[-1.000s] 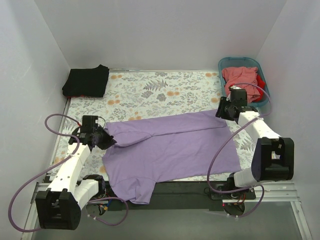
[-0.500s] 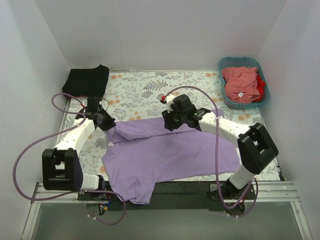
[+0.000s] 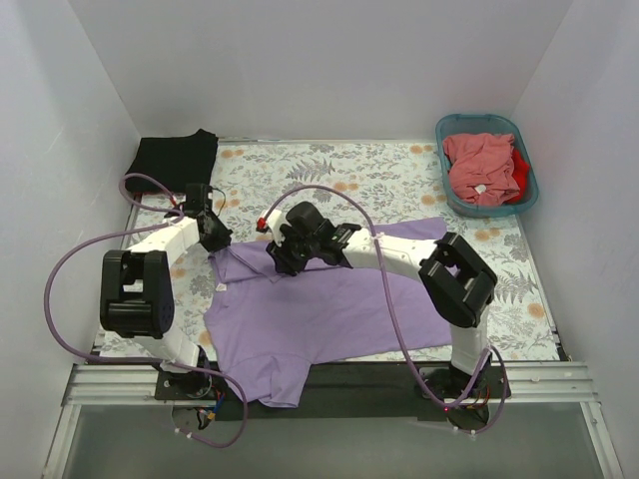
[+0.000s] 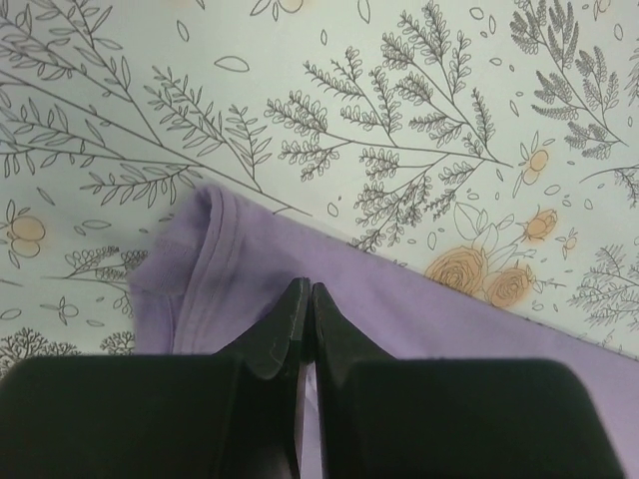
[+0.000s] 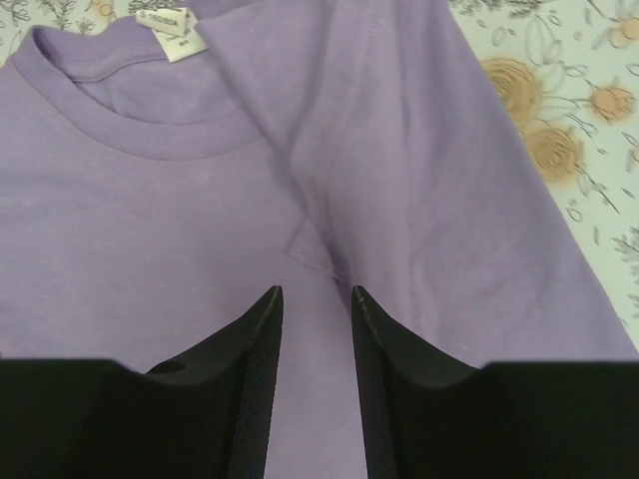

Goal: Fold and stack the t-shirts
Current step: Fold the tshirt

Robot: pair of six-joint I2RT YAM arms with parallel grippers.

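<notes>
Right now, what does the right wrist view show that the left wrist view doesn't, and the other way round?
Only the right wrist view: the lavender t-shirt's ribbed neckline and white label, with the right gripper parted over a crease. Only the left wrist view: the left gripper shut, a sliver of purple fabric in its jaws, beside a hemmed sleeve edge. Both: the same shirt lying on the floral tablecloth.

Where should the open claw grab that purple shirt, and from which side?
Probably the folded-over sleeve edge of the lavender shirt, beside the collar. It is a raised fold on flat cloth, so the right gripper should come in at a slant from the right.
</notes>
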